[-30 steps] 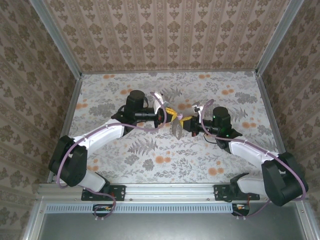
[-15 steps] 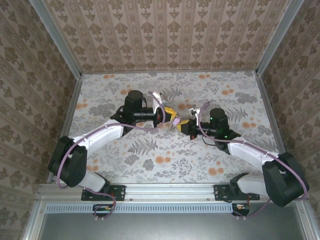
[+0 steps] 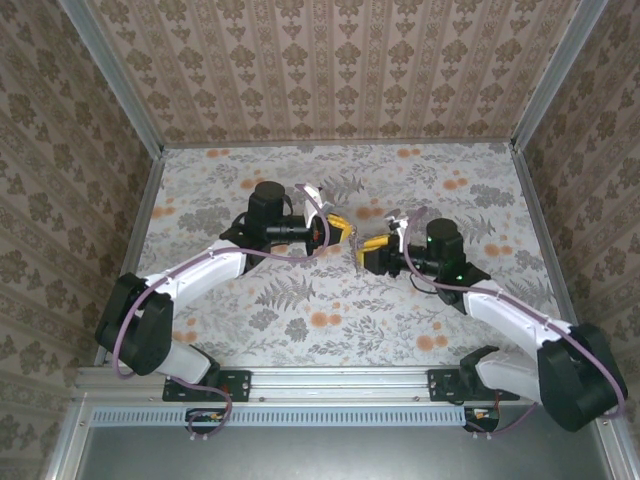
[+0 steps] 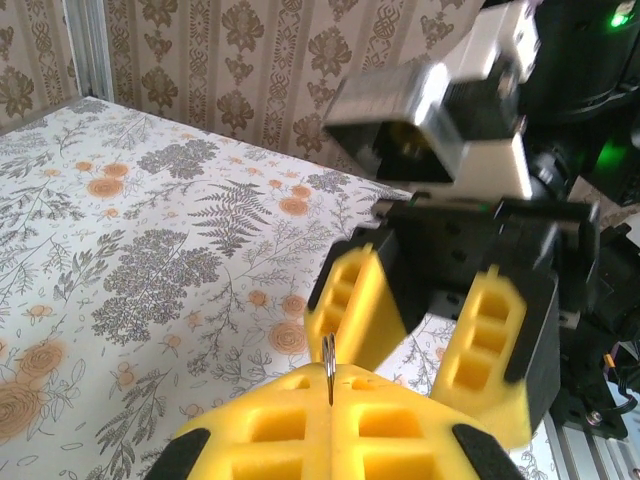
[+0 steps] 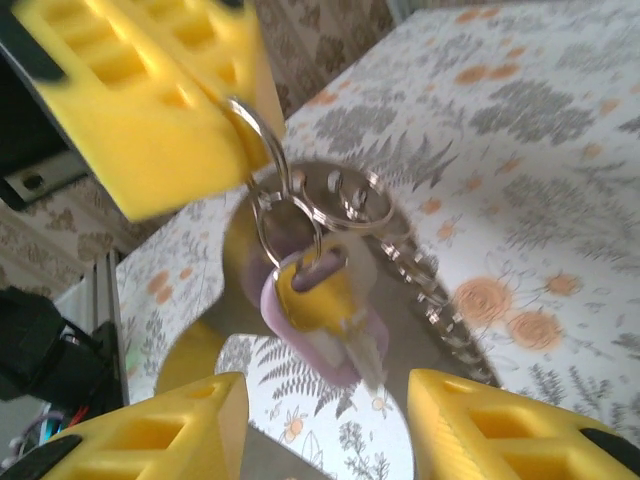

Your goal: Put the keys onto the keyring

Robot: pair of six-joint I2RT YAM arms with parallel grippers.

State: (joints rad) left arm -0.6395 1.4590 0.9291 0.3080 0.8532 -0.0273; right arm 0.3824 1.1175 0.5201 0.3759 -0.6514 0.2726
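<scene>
Logging what I see over the floral-patterned worktop (image 3: 300,310).

Item one: left hand (image 4: 329,388), yellow ribbed fingers pressed together and clamped on the thin brownish-grey wire loop of the keyring (image 5: 268,165), held clear above the middle of the worktop.

Item two: small silvery key (image 5: 318,300) with a pinkish-purple head, hanging from that loop just below the left fingers. My right wrist view blurs its detail.

Item three: silver split ring (image 5: 345,195) and beaded metal chain (image 5: 430,295), dangling in the same bunch.

Item four: right hand (image 5: 325,405), fingers apart, facing the left hand at close range. One finger sits either side of the hanging key, and neither touches anything I can see.
</scene>
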